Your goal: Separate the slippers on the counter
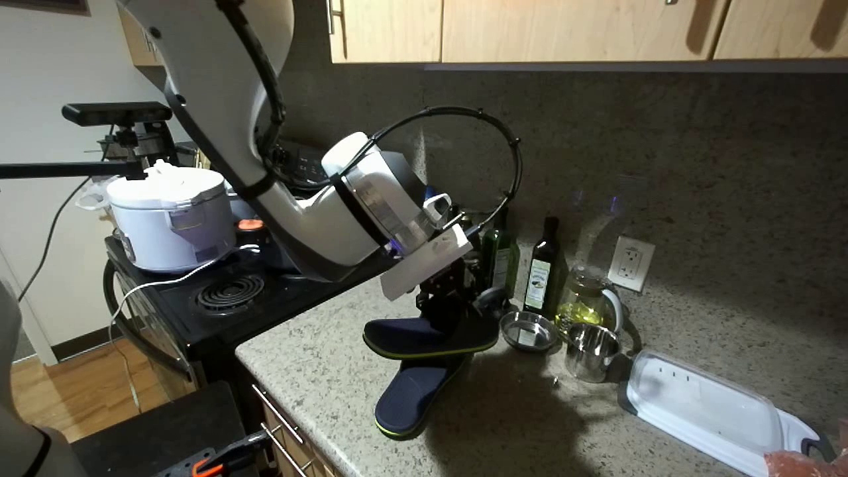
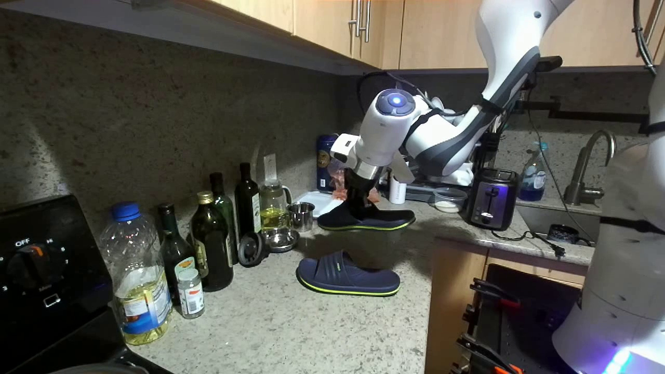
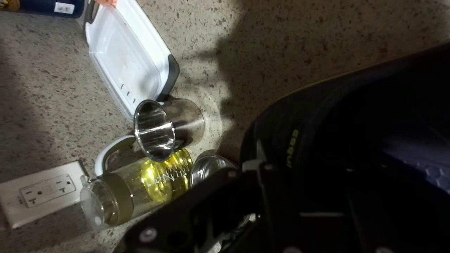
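One navy-black slipper (image 1: 403, 338) (image 2: 388, 218) hangs above the counter (image 1: 311, 361) (image 2: 260, 327), with its sole roughly level. My gripper (image 1: 442, 310) (image 2: 359, 203) comes down onto its strap and is shut on it. In the wrist view the held slipper (image 3: 277, 116) fills the right side, and deep shadow hides the fingertips there. The second slipper (image 1: 411, 396) (image 2: 358, 278) lies flat on the counter, strap up, apart from the raised one. In an exterior view the raised slipper covers part of it.
A steel cup (image 1: 591, 354), a small metal bowl (image 1: 528, 331), a glass jug (image 3: 140, 186) of yellow liquid and dark bottles (image 2: 212, 244) line the wall. A clear-lidded white container (image 1: 709, 404) lies beyond them. The black stove (image 1: 278, 298) adjoins the counter.
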Controlling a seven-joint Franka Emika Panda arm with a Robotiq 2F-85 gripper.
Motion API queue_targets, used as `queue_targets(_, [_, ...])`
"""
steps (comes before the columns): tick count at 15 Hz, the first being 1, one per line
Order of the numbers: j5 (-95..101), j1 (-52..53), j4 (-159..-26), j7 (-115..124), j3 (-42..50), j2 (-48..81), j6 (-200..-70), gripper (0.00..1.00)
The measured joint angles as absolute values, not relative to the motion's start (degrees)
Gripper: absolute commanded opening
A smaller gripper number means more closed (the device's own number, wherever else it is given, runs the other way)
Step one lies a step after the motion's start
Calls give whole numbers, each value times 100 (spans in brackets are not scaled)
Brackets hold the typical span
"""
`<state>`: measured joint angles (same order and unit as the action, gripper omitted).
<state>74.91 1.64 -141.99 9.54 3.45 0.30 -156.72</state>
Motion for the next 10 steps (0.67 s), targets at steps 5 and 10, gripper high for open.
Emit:
queue_targets(5, [8300, 51, -14235, 1433, 544, 328, -16009, 2])
queue_targets(10, [8331, 33, -14229, 1497, 584, 514, -16055, 9])
